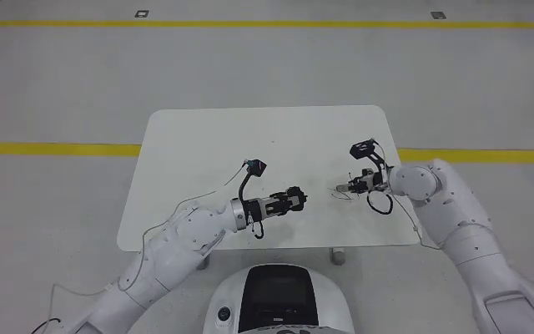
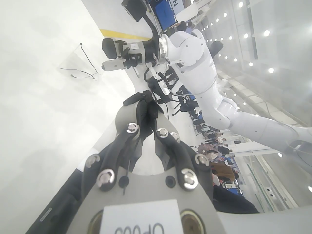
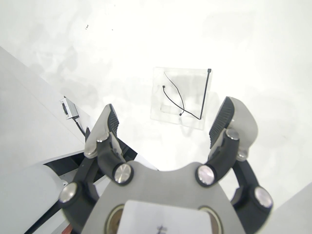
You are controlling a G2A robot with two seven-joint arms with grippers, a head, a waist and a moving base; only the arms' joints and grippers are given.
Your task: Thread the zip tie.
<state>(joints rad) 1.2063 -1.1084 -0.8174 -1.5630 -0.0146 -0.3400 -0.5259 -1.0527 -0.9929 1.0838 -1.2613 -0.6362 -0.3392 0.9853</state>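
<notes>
zip tie (image 3: 205, 93) at frame centre looks light, springy; pinch near its head. right gripper (image 3: 167, 115) spread apart, left gripper (image 2: 146, 103) closed together.

A white table (image 1: 250, 134) with rounded corners stands on a pale grey floor (image 1: 83, 83). One of its feet (image 1: 338, 255) shows under the near edge, toward the right. A clear square tray stands on the right half of the tabletop, closer to the near edge than to the far one. A yellow line (image 1: 67, 149) crosses the floor from left to right and passes under the table. A second yellow line (image 1: 267, 22) runs parallel, well beyond it. Just past that far line sit two small dark floor plates, one on the left (image 1: 142, 14) and one on the right (image 1: 438, 15). Blue partitions (image 2: 165, 8) stand in the room to the right, under rows of round ceiling lights (image 2: 267, 33).
</notes>
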